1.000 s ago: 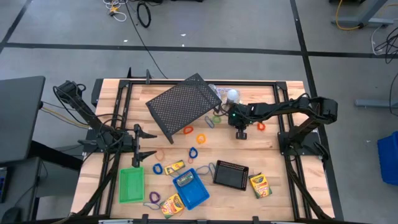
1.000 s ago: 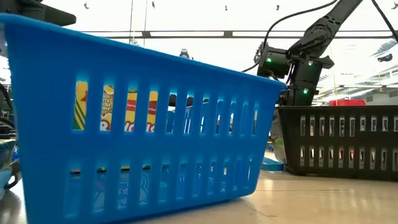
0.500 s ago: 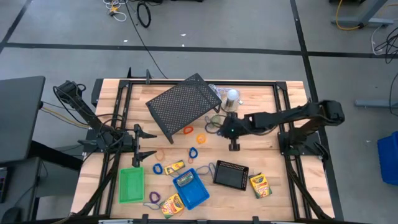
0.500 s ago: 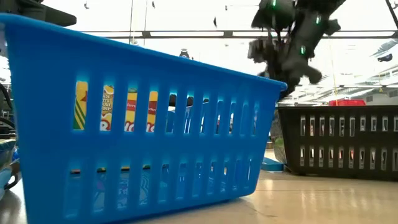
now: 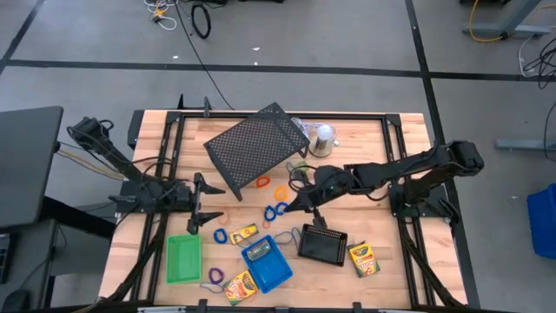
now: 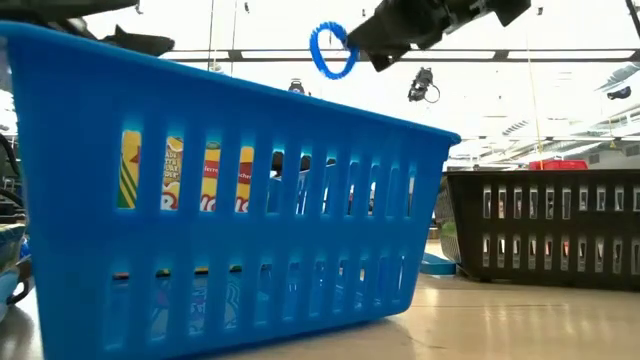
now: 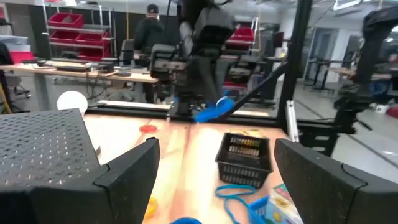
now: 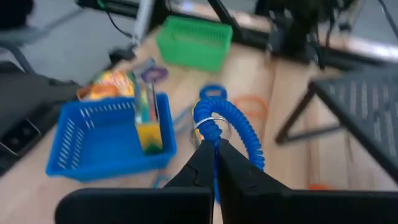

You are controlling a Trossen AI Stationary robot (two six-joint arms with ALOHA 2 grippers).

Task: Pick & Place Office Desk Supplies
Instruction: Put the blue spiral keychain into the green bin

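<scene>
My right gripper (image 5: 294,207) hangs over the table's middle, shut on a blue coiled elastic loop (image 8: 227,121), which also shows high in the low view (image 6: 332,50). Below it stands the blue tray (image 5: 268,263) with a crayon box (image 8: 147,109) upright inside. The green tray (image 5: 183,258) and the black mesh tray (image 5: 322,244) rest on the table on either side of it. Loose loops (image 5: 281,193) and crayon boxes (image 5: 362,258) lie flat on the wood. My left gripper (image 5: 213,213) waits open at the left, level, with nothing between its fingers. My right gripper pinches one spot of the loop's ring (image 8: 208,134) between its two shut fingertips. The fingers slant down toward the table's near left. The loop stands out beyond the fingertips, lifted clear of the table and the trays.
A large black mesh rack (image 5: 256,146) stands tilted at the far middle, with a silver dome-shaped thing (image 5: 324,133) beside it. Another blue loop (image 8: 212,92) and an orange one (image 8: 250,102) lie on the table beyond the held one. Black frame rails (image 5: 174,139) run along the table's sides.
My right gripper has risen and swung from the far right of the table's middle toward its near left, tipping from pointing down to a shallow slant. The blue loop has come up with it and now hangs clear above the blue tray's far side.
</scene>
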